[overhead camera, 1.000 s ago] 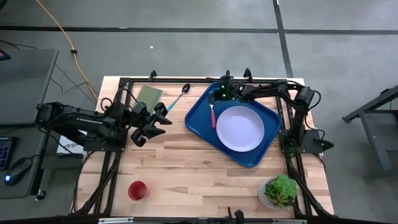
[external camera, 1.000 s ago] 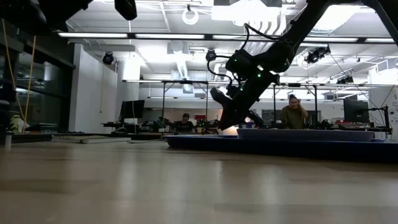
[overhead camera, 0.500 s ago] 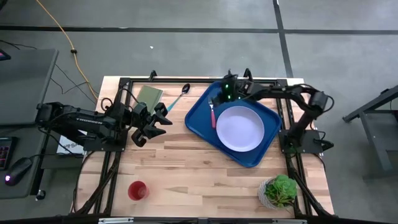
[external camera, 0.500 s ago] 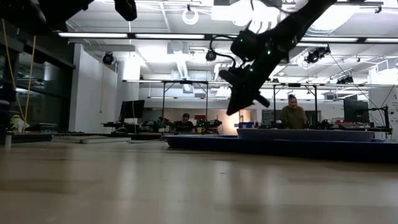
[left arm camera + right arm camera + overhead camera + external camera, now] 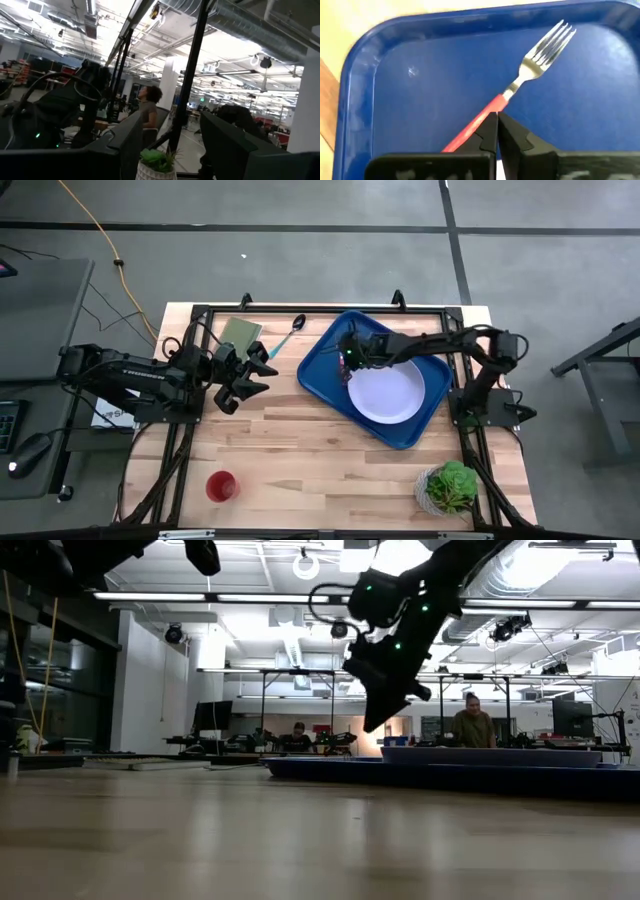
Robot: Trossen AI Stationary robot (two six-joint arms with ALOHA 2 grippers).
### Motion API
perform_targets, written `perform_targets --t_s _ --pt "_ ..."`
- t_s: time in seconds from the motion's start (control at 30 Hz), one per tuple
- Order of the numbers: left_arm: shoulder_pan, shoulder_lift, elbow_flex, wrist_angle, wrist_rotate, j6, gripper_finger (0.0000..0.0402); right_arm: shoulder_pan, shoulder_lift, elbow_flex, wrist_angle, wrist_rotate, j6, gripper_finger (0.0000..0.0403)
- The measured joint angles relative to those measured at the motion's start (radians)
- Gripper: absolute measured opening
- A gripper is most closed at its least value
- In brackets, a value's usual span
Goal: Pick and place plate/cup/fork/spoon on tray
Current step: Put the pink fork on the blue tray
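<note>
The blue tray [image 5: 420, 425] lies at the table's far right, with the pale plate [image 5: 388, 392] resting flat in it. The pink-handled fork [image 5: 530, 70] lies flat on the tray floor left of the plate. My right gripper [image 5: 497, 116] is shut and empty. It hovers above the fork's handle, clear of the tray in the low view [image 5: 378, 722]. My left gripper [image 5: 252, 375] is open and empty above the table's left middle. The teal-handled spoon [image 5: 290, 332] lies on the table at the far edge. The red cup [image 5: 221, 485] stands near the front left.
A flat olive-green rectangle [image 5: 240, 333] lies left of the spoon. A potted green plant [image 5: 450, 486] stands at the near right corner. Bare wood lies between the cup and the tray. People sit in the room beyond the table [image 5: 472, 725].
My right gripper has risen from the tray's far left corner, then swung toward the near edge and come over the fork's handle. The fork and plate have stayed in place on the tray.
</note>
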Motion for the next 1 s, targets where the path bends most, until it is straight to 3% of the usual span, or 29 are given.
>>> perform_targets --t_s 0.17,0.37,1.0 --pt "0.000 0.000 0.000 0.000 0.000 0.000 0.0179 0.020 0.133 0.150 -0.183 0.019 -0.049 0.0000" --pt "-0.001 0.000 0.000 -0.006 0.000 -0.005 0.0179 0.009 0.195 0.284 -0.353 0.086 -0.086 0.0000" --pt "-0.001 0.000 0.000 -0.007 0.004 -0.008 0.0179 -0.037 0.207 0.191 -0.238 0.052 -0.145 0.0000"
